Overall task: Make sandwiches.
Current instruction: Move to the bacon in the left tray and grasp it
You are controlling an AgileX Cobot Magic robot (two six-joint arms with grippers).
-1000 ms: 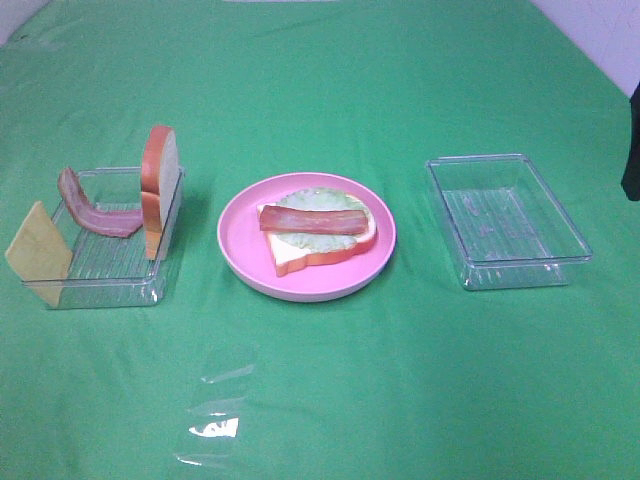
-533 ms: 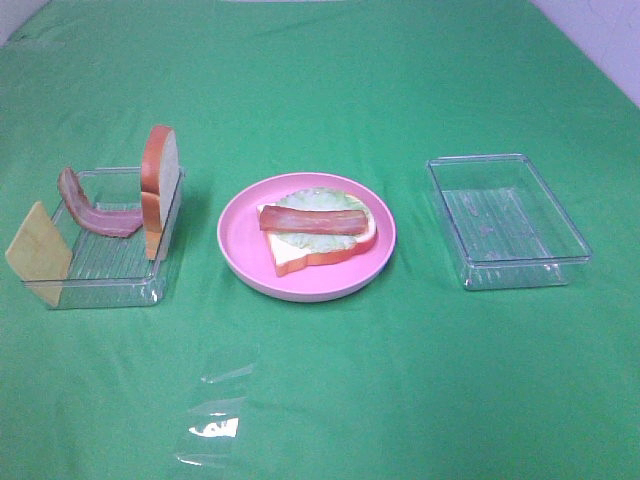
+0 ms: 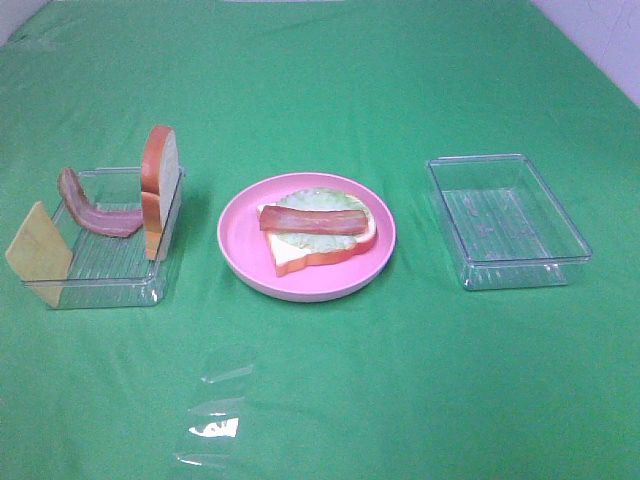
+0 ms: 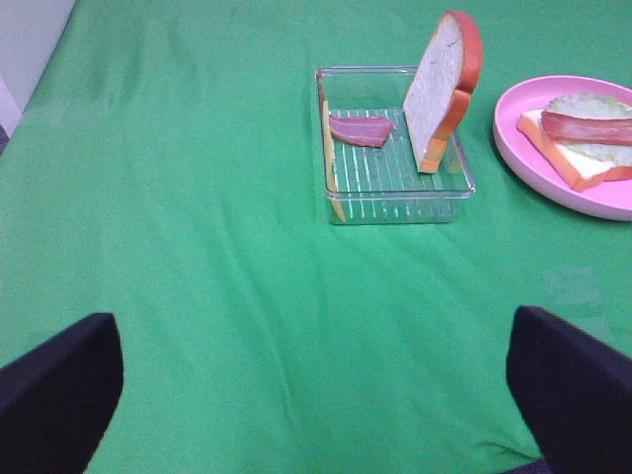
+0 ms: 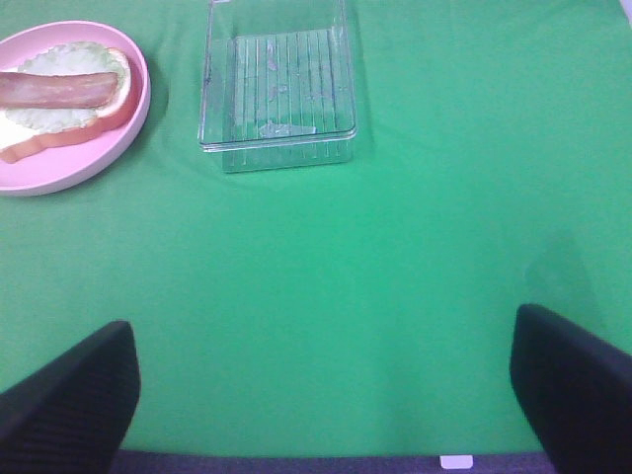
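Green cloth (image 3: 320, 80) covers the whole table. My left gripper (image 4: 314, 395) and right gripper (image 5: 321, 395) both hang above bare cloth, jaws spread wide, nothing between them; only the dark fingertips (image 4: 54, 395) show at the edges of each wrist view.

Two clear ribbed trays. Right tray (image 3: 510, 220): no food in it. Left tray (image 3: 100, 285): three pieces inside. Pink plate (image 3: 240, 250) sits between the trays, apart from both.

On the plate, a bread slice (image 3: 300, 258) lies flat, white face, orange-brown crust. Over it a lettuce leaf (image 3: 322, 200), pale green, ruffled, its edge showing past the bacon. On top, a bacon strip (image 3: 312, 220), red-brown with paler streaks, lying flat across the stack.

In the left tray, a second bread slice (image 3: 158, 190) stands on edge against the wall nearest the plate. A second bacon strip (image 3: 90, 212) curves up from the floor toward the far corner. A cheese square (image 3: 38, 252), yellow, leans tilted on the wall farthest from the plate.
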